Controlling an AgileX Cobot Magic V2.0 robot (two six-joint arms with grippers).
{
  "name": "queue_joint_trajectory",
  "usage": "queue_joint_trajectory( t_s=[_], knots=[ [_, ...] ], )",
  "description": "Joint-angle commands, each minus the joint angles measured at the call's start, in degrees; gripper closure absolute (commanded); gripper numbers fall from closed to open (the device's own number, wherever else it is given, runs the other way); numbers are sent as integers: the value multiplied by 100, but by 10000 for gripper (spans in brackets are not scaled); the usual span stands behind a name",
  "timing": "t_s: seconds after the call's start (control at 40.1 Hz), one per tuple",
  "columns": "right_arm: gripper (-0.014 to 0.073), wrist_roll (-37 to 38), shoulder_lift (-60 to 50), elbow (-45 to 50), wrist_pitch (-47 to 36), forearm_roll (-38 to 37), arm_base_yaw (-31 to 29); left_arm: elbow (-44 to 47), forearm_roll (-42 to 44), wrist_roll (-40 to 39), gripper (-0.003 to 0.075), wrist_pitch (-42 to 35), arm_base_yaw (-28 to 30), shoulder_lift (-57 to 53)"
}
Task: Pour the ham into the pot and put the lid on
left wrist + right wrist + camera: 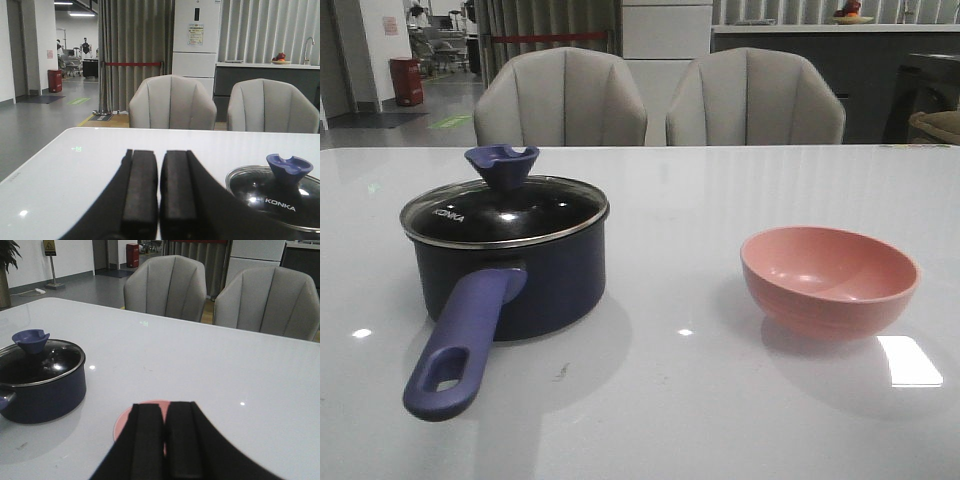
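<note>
Over the white table (680,400), L gripper (159,200) and R gripper (165,440) hang w/ fingers pressed together, holding nothing. Glass lid (505,208) sits on the navy pot (550,275) at left; pink bowl (830,280), empty, well apart at right. Ham not visible.

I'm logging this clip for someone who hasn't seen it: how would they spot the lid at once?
Start at the wide white table in front of two grey chairs. On its left side stands a dark navy pot with a long purple-blue handle pointing toward the camera. The lid sits on that pot: round glass with a steel rim, a blue notched knob and white KONKA lettering, unlike the open pink bowl to the right.
</note>
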Motion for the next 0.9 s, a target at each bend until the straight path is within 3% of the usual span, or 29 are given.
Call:
queue_joint_trajectory(
  t_s=[0.0,0.674,0.873],
  knots=[
    [434,-23,33,-161,-500,9,15,115,-53,-31,601,-453,-6,79],
    [434,-180,33,-148,-500,-32,7,115,-53,-31,601,-453,-6,79],
    [434,-253,-68,103,-966,-790,-342,115,-53,-31,601,-453,-6,79]
  ],
)
